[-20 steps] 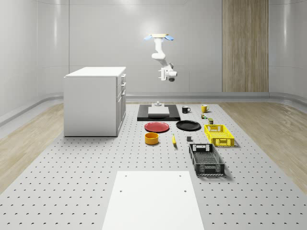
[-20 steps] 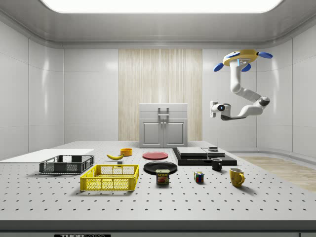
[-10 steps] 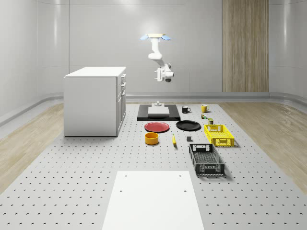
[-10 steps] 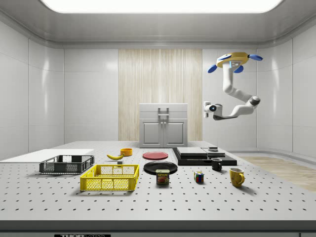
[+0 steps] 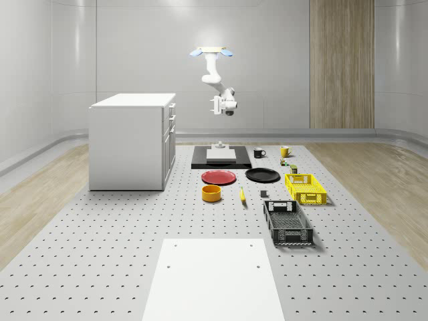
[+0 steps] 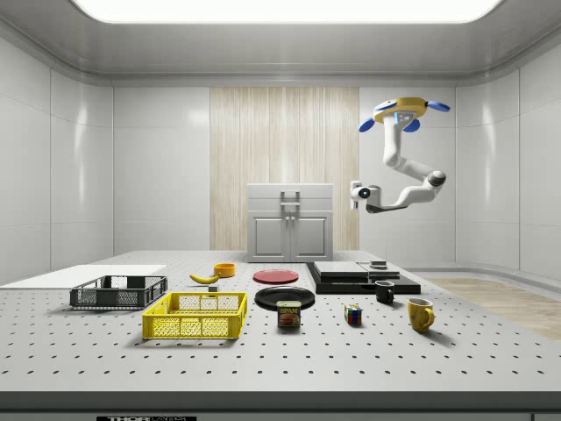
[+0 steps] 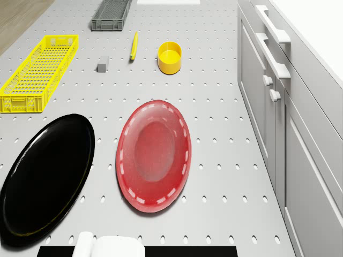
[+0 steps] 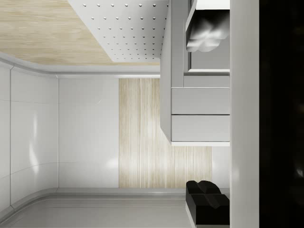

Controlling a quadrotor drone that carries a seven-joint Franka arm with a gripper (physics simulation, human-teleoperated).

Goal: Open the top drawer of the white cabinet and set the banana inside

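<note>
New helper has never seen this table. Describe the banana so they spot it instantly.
Start at the white cabinet and look to the red plate before it. Nearer the camera sits a yellow bowl; the banana lies beside it, thin, slightly curved, not round.

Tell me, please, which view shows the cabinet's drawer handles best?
The drone view: the handles on the cabinet front stand out plainly, seen from above and near. The side view shows them head-on but far off. The whole-scene view catches them edge-on. The wrist view shows cabinet panels, no clear handle.
</note>
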